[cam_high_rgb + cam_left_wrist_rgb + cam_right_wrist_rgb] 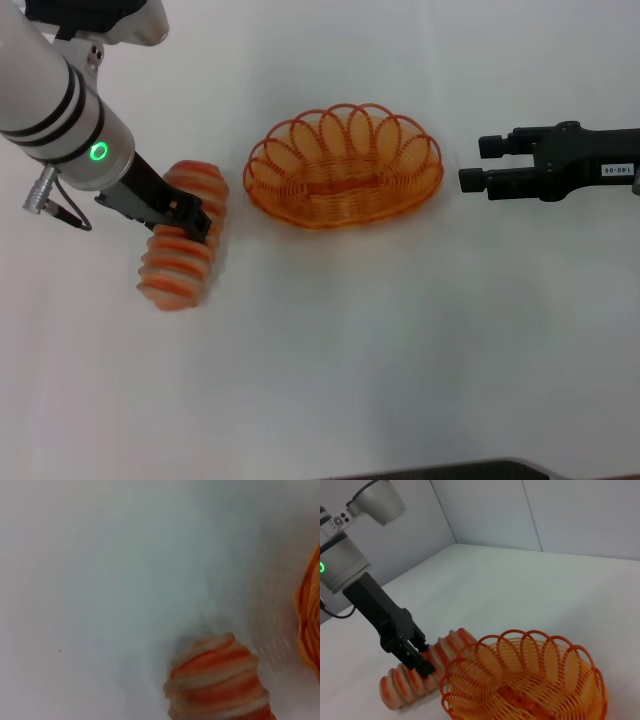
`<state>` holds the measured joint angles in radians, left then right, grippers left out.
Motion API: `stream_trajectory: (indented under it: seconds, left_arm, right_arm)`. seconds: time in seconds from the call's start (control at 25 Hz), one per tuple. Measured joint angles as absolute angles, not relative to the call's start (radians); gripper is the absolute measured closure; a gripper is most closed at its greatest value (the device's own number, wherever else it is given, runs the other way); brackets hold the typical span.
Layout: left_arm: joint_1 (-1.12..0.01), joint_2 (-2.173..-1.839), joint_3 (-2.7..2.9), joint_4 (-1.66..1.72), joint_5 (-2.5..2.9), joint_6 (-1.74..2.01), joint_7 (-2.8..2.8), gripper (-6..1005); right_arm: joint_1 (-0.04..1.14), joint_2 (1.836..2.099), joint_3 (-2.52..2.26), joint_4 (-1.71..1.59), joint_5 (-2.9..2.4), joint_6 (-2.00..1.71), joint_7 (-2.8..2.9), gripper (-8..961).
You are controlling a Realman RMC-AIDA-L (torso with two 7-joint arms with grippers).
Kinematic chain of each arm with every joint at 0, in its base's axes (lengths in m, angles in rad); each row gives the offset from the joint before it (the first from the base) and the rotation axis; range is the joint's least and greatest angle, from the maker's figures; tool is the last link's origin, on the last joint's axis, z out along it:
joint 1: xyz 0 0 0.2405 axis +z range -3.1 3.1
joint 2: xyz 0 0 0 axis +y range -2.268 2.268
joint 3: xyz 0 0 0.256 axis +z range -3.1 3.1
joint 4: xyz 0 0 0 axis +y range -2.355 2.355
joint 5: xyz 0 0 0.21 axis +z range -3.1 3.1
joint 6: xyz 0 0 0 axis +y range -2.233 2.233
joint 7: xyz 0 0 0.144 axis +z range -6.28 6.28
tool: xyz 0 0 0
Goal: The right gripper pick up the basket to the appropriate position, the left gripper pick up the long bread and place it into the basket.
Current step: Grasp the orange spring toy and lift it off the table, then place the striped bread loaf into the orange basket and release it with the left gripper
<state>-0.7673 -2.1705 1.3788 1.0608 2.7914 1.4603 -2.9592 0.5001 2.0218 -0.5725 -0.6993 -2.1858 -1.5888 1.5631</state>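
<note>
The long bread point(178, 268), striped orange and cream, lies at the left of the white table, just left of the basket. My left gripper point(200, 218) is down on the bread's middle and closing around it; the right wrist view shows the gripper point(422, 662) at the loaf point(402, 680). One end of the bread shows in the left wrist view point(220, 680). The orange wire basket point(300, 200) stands empty at the table's middle, also seen in the right wrist view point(520, 680). My right gripper point(478, 164) is open and empty, a short gap to the right of the basket.
The white table point(400, 340) spreads in front of the basket and bread. A dark edge point(450, 470) runs along the table's front. Grey walls point(560, 510) stand behind the table's far side.
</note>
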Motion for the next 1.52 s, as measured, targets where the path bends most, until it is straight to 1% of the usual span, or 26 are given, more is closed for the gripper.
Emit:
stream_trajectory:
  seconds: [0.12,0.28,0.6,0.84,1.08,1.2,1.28,1.32,1.36,1.52]
  left_arm:
    - [-0.766,-2.170,1.376,1.067,2.790,1.467,-2.958,475]
    - [-0.760,-2.170,1.372,1.078,2.790,1.477,-2.950,501]
    - [-0.709,-2.170,1.273,1.201,2.788,1.474,-2.866,567]
    - [-0.717,-2.157,1.060,1.217,2.732,1.476,-2.667,627]
    - [-0.778,-2.140,0.978,1.175,2.537,1.497,-2.369,676]
    - [-0.843,-2.144,0.998,1.112,2.479,1.505,-2.254,687]
    - [-0.902,-2.147,1.027,1.032,2.472,1.505,-2.189,695]
    - [-0.952,-2.148,1.065,0.960,2.476,1.495,-2.153,698]
    - [-0.952,-2.148,1.065,0.960,2.476,1.495,-2.153,702]
    - [-1.020,-2.154,1.152,0.868,2.479,1.426,-2.119,717]
  right_arm:
    - [0.500,2.022,-0.572,-0.699,-2.186,-1.589,1.563,206]
    - [0.498,2.022,-0.571,-0.699,-2.186,-1.589,1.562,206]
    - [0.493,2.022,-0.565,-0.700,-2.185,-1.590,1.561,206]
    - [0.490,2.021,-0.545,-0.700,-2.184,-1.589,1.560,205]
    - [0.489,2.019,-0.536,-0.702,-2.178,-1.608,1.557,205]
    - [0.489,2.017,-0.530,-0.701,-2.167,-1.617,1.557,205]
    - [0.489,2.015,-0.527,-0.698,-2.160,-1.619,1.557,205]
    - [0.489,2.015,-0.523,-0.698,-2.157,-1.622,1.557,205]
    - [0.489,2.015,-0.523,-0.698,-2.157,-1.622,1.557,205]
    - [0.490,2.020,-0.519,-0.698,-2.157,-1.635,1.557,205]
